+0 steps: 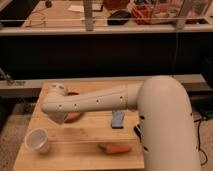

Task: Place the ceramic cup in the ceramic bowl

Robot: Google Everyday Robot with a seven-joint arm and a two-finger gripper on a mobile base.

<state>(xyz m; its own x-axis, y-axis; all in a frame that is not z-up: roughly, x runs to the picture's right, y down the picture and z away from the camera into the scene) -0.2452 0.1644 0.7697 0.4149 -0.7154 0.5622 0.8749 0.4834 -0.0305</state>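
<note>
The ceramic cup (pixel 37 140), small and white, stands upright on the wooden table's front left. The ceramic bowl (pixel 75 116), orange-brown, lies further back and is mostly hidden behind my white arm; only slivers of it show. My gripper (pixel 59 116) is at the arm's left end, above the bowl's left side and up and to the right of the cup, apart from it. It holds nothing that I can see.
An orange carrot-shaped object (pixel 115 148) lies near the table's front edge. A small blue-grey object (pixel 118 119) lies mid-table. The wooden table (pixel 75 155) stands before a dark shelf unit with a cluttered counter behind.
</note>
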